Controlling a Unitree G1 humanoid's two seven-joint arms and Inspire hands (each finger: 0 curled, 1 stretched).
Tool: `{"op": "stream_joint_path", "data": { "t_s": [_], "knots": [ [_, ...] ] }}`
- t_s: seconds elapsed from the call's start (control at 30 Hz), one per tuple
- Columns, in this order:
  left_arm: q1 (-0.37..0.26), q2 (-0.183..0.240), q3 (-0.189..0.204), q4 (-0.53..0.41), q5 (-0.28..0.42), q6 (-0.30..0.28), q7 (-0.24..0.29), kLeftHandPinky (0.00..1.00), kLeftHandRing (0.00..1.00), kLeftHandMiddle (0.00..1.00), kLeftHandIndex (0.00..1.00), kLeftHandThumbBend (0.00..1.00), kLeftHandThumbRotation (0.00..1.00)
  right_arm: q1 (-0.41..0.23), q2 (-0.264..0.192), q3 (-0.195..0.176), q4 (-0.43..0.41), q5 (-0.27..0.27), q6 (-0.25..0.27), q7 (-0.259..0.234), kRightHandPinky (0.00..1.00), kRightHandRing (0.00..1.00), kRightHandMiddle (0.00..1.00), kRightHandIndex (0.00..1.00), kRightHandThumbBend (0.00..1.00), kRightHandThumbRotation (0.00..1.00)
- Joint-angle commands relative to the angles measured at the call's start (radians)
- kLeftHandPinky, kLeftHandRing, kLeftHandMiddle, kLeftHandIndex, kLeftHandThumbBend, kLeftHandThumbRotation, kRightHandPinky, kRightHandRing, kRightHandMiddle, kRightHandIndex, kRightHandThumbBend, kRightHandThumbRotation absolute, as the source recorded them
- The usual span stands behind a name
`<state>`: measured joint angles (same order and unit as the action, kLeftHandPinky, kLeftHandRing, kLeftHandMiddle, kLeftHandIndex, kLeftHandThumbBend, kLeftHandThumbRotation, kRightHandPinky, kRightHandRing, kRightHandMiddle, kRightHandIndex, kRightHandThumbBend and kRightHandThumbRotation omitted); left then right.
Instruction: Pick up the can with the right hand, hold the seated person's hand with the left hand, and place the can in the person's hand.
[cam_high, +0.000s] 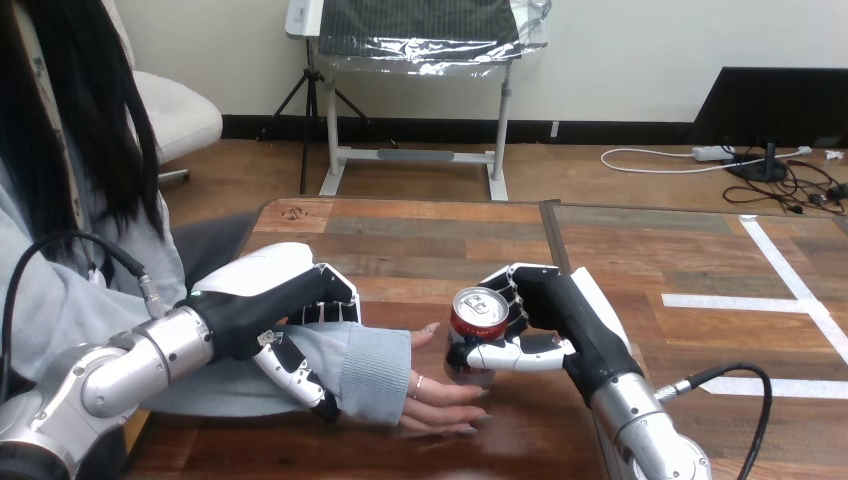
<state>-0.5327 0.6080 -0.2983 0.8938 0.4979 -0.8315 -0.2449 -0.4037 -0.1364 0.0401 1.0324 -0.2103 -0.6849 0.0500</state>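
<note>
- Quick count first: I'm seeing one can (478, 312), two robot hands, one person's hand (440, 402) and one table (420, 240) under it all.
- The right hand (560, 320) is coming in from about 5 o'clock and is wrapping the can. Its thumb is lying across the can's front and its fingers (512, 288) are curling round the back, so it's got a proper grip.
- The can is sitting upright at roughly 9 o'clock of that right hand's palm, with its silver top facing up and its red side showing.
- The person's hand is lying palm down on the table at about 7 o'clock of the can, fingers pointing toward 3 o'clock. The can's bottom is hanging right over the fingers. Honestly I can't tell whether it's touching them or just above.
- The left hand (270, 290) is reaching in from 8 o'clock and clamping round the person's wrist, over the sleeve (372, 372). Its fingers are draping over the top and its thumb is hooking underneath.
- That left hand is sitting at 9 o'clock of the can and isn't touching it. The person's open hand is lying between the two robot hands.
</note>
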Motion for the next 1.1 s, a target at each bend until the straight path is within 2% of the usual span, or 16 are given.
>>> {"op": "stream_joint_path", "data": {
  "t_s": [0.0, 0.1, 0.4, 0.7, 0.9, 1.07],
  "knots": [
    [-0.149, -0.040, 0.032, -0.033, -0.053, -0.021, 0.010, 0.26, 0.32, 0.40, 0.42, 0.93, 0.00, -0.043, 0.022, -0.002, -0.107, 0.037, -0.017, 0.006, 0.33, 0.39, 0.47, 0.48, 0.83, 0.00],
    [-0.150, -0.040, 0.029, -0.030, -0.041, -0.026, 0.023, 0.27, 0.32, 0.40, 0.42, 0.94, 0.00, -0.036, 0.031, -0.006, -0.123, 0.056, -0.008, 0.026, 0.34, 0.39, 0.47, 0.48, 0.83, 0.00],
    [-0.153, -0.042, 0.027, -0.033, -0.034, -0.018, 0.025, 0.27, 0.32, 0.40, 0.42, 0.93, 0.00, -0.016, 0.040, 0.003, -0.170, 0.048, 0.010, 0.031, 0.34, 0.40, 0.47, 0.48, 0.83, 0.00],
    [-0.157, -0.048, 0.029, -0.023, -0.045, -0.023, 0.018, 0.27, 0.32, 0.40, 0.42, 0.93, 0.00, 0.003, 0.052, 0.010, -0.202, 0.049, -0.004, 0.041, 0.35, 0.40, 0.47, 0.48, 0.82, 0.00],
    [-0.158, -0.046, 0.024, -0.033, -0.030, -0.007, 0.023, 0.27, 0.33, 0.40, 0.42, 0.93, 0.00, 0.017, 0.066, 0.013, -0.228, 0.058, -0.002, 0.049, 0.35, 0.40, 0.47, 0.48, 0.82, 0.00],
    [-0.164, -0.053, 0.026, -0.013, -0.045, -0.019, 0.014, 0.27, 0.33, 0.40, 0.42, 0.93, 0.00, 0.029, 0.076, 0.018, -0.252, 0.057, 0.008, 0.045, 0.35, 0.40, 0.47, 0.48, 0.83, 0.00]
  ]
}}
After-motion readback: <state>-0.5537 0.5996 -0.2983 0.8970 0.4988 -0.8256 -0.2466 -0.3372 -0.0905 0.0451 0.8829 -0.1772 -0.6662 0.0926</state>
